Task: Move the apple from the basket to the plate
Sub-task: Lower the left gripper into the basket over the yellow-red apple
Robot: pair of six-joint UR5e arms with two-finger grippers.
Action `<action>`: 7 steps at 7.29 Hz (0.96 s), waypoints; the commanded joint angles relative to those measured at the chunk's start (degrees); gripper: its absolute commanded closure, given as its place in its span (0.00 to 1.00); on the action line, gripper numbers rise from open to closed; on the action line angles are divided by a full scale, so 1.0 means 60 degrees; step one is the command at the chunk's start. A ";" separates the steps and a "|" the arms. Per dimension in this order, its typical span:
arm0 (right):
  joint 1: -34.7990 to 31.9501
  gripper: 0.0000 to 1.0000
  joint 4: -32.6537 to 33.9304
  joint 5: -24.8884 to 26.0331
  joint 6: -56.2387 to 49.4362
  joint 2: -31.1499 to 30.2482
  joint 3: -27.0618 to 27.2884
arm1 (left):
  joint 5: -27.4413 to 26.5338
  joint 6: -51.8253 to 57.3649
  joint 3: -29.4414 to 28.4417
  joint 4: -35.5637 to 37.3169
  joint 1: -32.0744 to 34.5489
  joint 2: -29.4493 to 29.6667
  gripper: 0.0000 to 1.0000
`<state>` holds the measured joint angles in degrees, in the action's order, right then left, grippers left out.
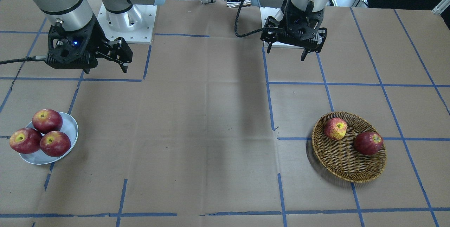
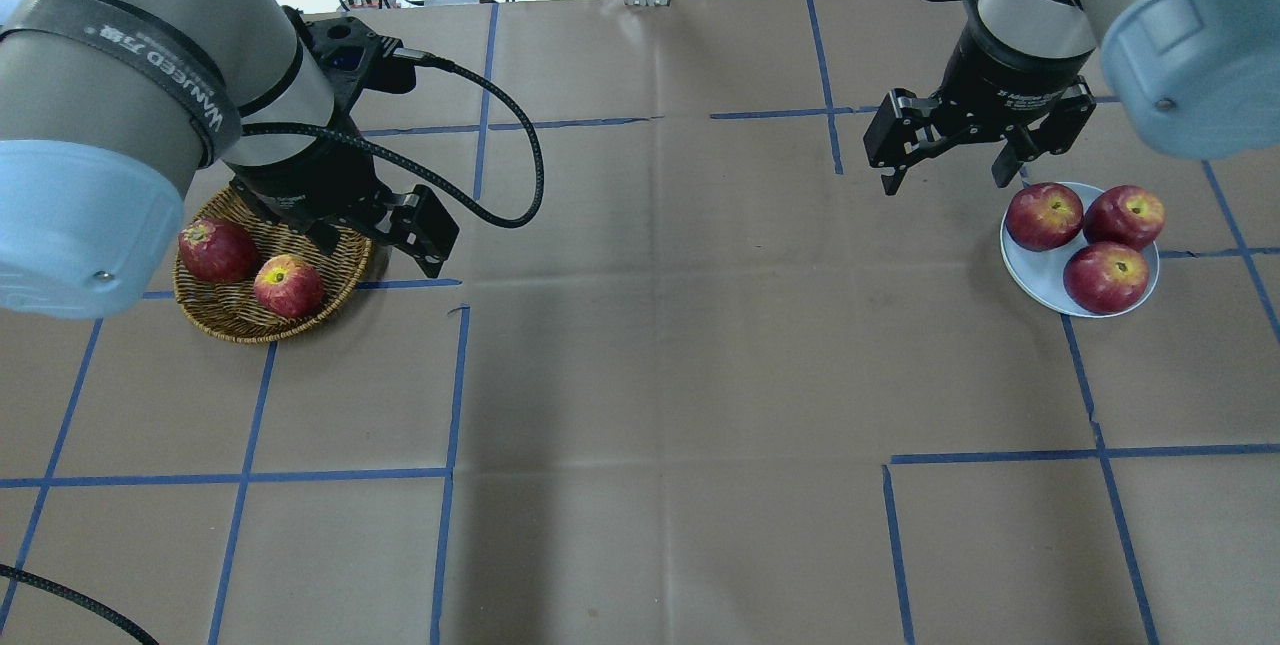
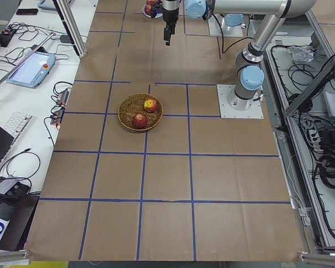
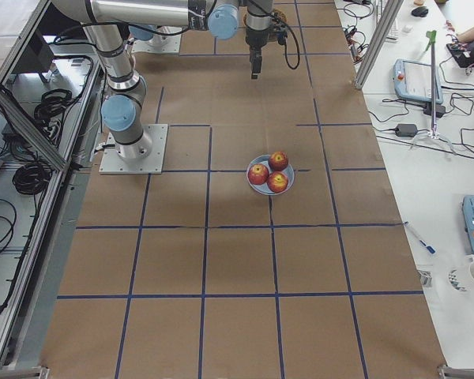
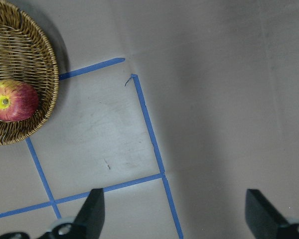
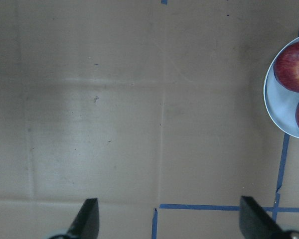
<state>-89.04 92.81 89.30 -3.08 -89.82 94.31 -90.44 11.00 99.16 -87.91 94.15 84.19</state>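
The pale yellow-patched apple (image 1: pixel 335 128) lies in the wicker basket (image 1: pixel 346 170) beside a dark red apple (image 1: pixel 368 143). It also shows in the overhead view (image 2: pixel 288 285) and the left wrist view (image 5: pixel 12 101). My left gripper (image 1: pixel 286 54) is open and empty, held above the table beside the basket's inner edge (image 2: pixel 230 325). The white plate (image 1: pixel 68 128) holds three red apples. My right gripper (image 2: pixel 945 180) is open and empty, held above the table just beside the plate (image 2: pixel 1040 265).
Brown paper with blue tape lines covers the table. The two arm bases (image 1: pixel 124 19) stand at the robot's edge. A black cable (image 2: pixel 500 175) loops off the left wrist. The plate's edge shows at the right of the right wrist view (image 6: pixel 281 109).
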 commanded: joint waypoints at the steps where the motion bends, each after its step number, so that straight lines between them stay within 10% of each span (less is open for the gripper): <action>1: 0.0001 0.00 0.0000 0.0000 0.0000 0.0000 0.0000 | -0.0015 -0.0002 0.0012 -0.0171 -0.0004 -0.0099 0.01; 5: 0.0001 0.00 0.0000 0.0000 0.0000 0.0000 0.0000 | 0.0000 0.0071 0.0026 -0.0246 -0.0353 0.0088 0.01; 7: -0.0014 0.00 0.0000 0.0000 0.0000 0.0000 0.0000 | 0.0000 0.3405 0.0507 0.0727 -0.1345 0.0848 0.02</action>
<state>-89.08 92.81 89.30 -3.07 -89.82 94.31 -90.42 20.01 100.46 -87.49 89.82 86.65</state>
